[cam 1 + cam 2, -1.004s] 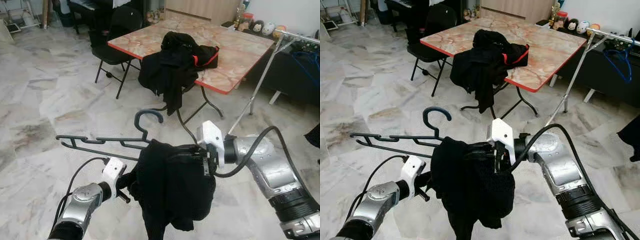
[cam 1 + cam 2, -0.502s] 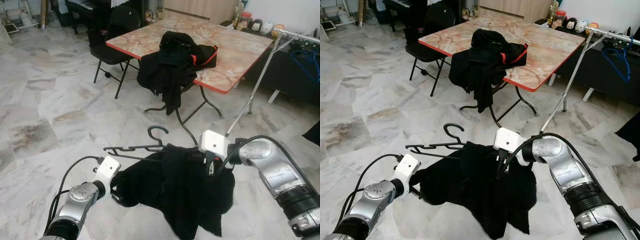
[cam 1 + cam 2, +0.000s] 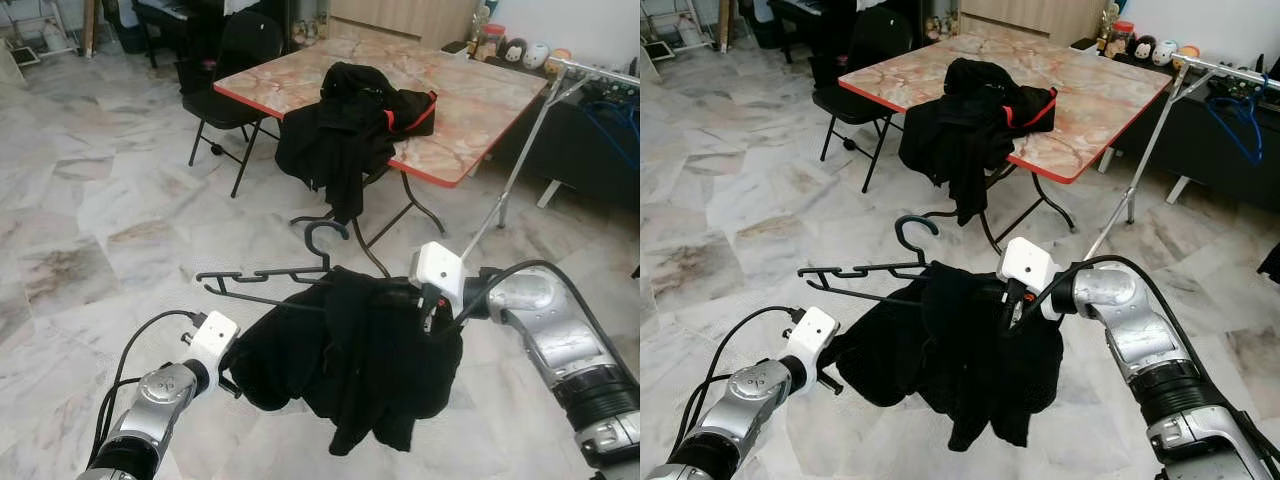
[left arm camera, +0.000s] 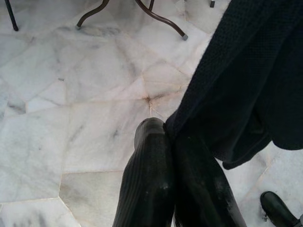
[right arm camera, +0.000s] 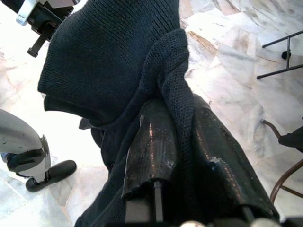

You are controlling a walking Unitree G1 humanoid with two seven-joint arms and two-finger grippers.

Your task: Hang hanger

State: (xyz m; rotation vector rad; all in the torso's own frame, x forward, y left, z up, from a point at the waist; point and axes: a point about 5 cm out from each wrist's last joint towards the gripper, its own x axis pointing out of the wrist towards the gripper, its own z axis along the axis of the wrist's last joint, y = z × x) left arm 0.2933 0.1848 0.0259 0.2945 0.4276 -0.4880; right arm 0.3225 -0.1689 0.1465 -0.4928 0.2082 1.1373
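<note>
Marble floor (image 3: 90,210) is being crossed at centre frame: a black garment (image 3: 350,350) on its hanger (image 3: 262,277) is being pinched by the left tool (image 4: 173,142) and right tool (image 5: 182,142); hanging on the upper-right rack (image 3: 590,72) is judged outstanding.

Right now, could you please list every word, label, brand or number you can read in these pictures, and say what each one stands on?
None can be read.
The black garment and the hanger, held between the left gripper and right gripper, bear no print.
The jars and figurines behind the table are too small and blurred to show any label.
</note>
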